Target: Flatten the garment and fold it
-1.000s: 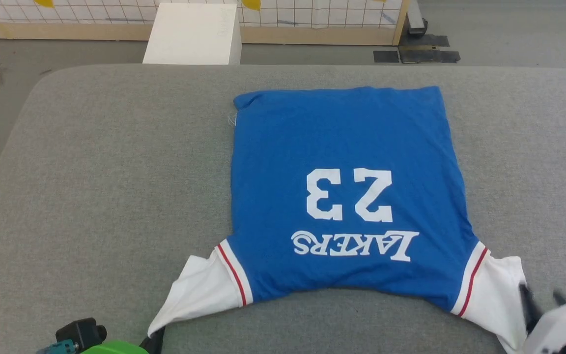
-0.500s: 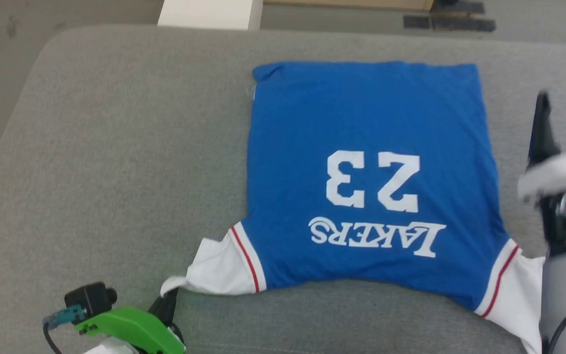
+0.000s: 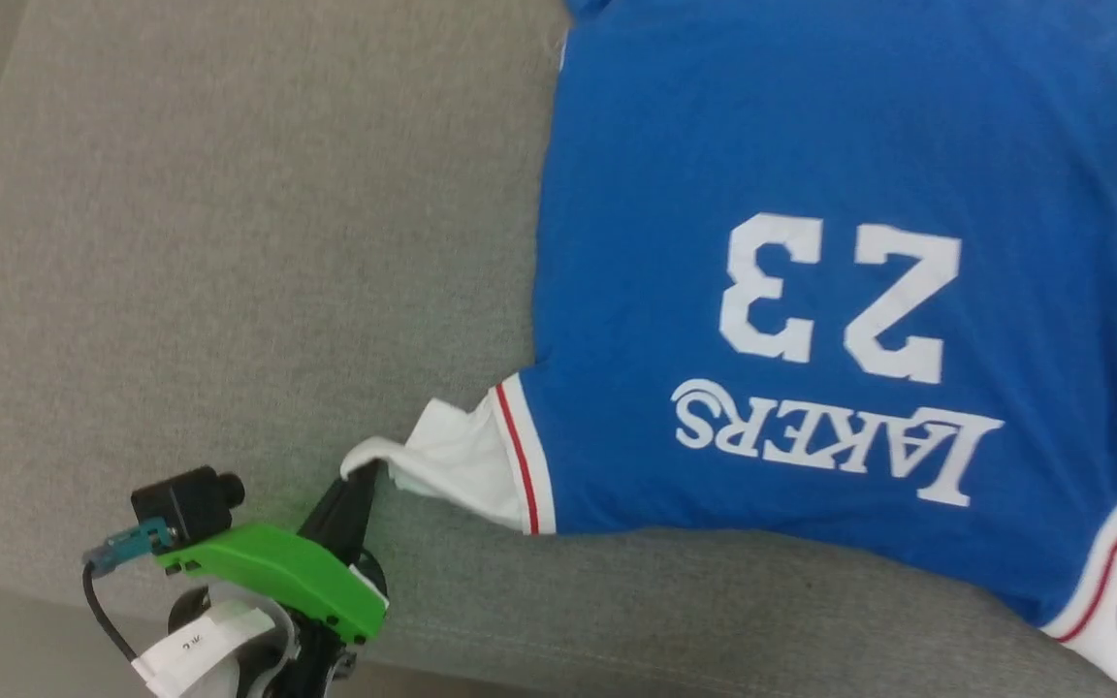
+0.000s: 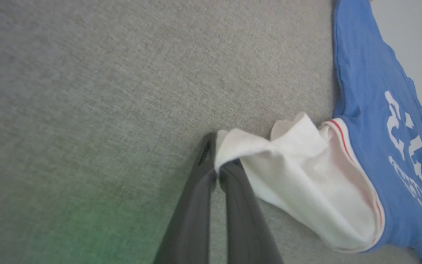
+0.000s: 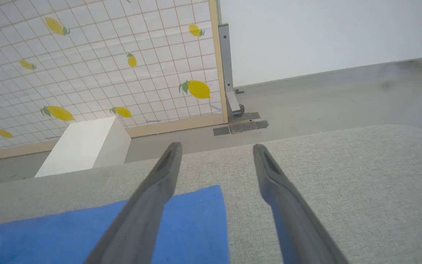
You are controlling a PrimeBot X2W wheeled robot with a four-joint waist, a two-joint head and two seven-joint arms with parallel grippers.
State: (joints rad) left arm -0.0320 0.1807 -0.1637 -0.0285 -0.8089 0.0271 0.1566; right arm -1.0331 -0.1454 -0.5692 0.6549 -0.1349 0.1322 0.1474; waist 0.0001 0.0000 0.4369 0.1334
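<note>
A: Well, starting at the left, what has the left gripper (image 3: 357, 490) got?

B: Its two dark fingers are pinched together on the tip of the white sleeve (image 3: 452, 456), which is bunched and lifted a little off the grey cushion (image 3: 209, 242).

A: And the garment (image 3: 811, 174) itself?

B: It lies print-up on the cushion, right of that gripper. The body is mostly smooth, the lettering is upside down to the head camera, and the far hem runs past the top of that view.

A: So which step is this?

B: Flattening, I'd judge, since no fold shows yet. The sleeve needs drawing outward, away from the red-striped seam, then laying flat before the fingers let go.

A: The right gripper (image 5: 216, 154)?

B: Its fingers are spread wide with nothing between them, hovering above the blue far corner (image 5: 196, 216) of the shirt. It looks placed to take that corner.

A: Anything in the way?

B: Not on the cushion. Beyond it, well apart, stand a white box (image 5: 86, 146) and a lemon-print grid panel (image 5: 97, 62). The likelier trouble is the soft jersey dragging: pull the sleeve too hard and the body wrinkles.
</note>
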